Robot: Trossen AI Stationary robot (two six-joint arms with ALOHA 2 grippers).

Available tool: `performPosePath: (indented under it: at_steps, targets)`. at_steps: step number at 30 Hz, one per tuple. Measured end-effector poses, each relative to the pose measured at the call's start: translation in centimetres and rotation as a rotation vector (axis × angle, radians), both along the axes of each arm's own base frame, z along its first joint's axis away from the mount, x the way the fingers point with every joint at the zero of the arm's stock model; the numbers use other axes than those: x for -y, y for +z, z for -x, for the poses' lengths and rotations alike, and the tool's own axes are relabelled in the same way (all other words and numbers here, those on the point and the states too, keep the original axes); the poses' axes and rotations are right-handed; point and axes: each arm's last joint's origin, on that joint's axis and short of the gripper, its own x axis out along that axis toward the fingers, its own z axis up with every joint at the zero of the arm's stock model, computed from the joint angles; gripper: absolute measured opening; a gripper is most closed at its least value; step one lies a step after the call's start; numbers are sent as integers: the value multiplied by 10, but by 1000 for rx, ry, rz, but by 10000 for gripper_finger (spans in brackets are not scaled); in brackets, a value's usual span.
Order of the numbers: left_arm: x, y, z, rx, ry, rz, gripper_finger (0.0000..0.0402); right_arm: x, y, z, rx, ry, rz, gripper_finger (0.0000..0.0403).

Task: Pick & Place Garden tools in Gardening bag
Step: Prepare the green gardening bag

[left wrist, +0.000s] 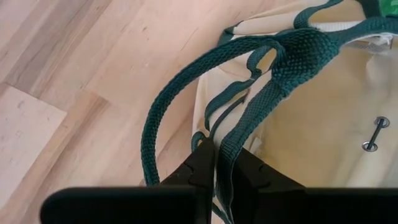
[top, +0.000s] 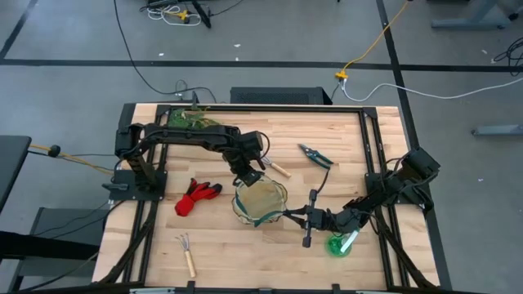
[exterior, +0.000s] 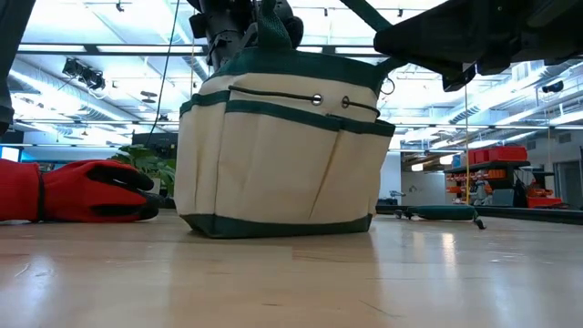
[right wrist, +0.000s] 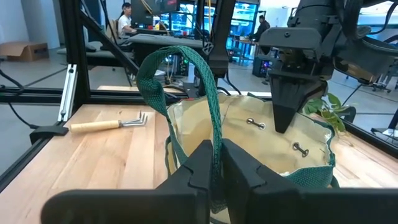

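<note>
Pale wood table [top: 245, 261] (grey floor around), left gripper [left wrist: 216, 163] and right gripper [right wrist: 217, 163] each pinching a gardening bag [top: 260, 202] handle.

You have two matte black, jointed arms on the table: the left arm [top: 192, 137] is built of thick rounded links with blocky joint housings, and the right arm [top: 391, 189] has the same dark finish. Each stands on a black base plate bolted to the black metal frame rails. Your left gripper [left wrist: 216, 165] shows two flat, angular black plastic fingers with small moulded notches on a wide black bar. Your right gripper [right wrist: 217, 163] has the same wedge-shaped black fingers.
</note>
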Motion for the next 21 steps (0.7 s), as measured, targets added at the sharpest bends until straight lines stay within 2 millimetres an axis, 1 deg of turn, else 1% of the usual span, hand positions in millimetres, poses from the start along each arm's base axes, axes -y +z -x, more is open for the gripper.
performPosePath:
  at_steps: [13,17,21]
  targets:
    - [5,0,-1,13,-35,-16,40,0,0,0,0,-1,0,34]
    - [6,0,-1,13,-37,-17,66,0,0,0,0,-1,0,34]
    - [6,0,-1,12,-34,-15,110,0,0,0,0,-1,0,34]
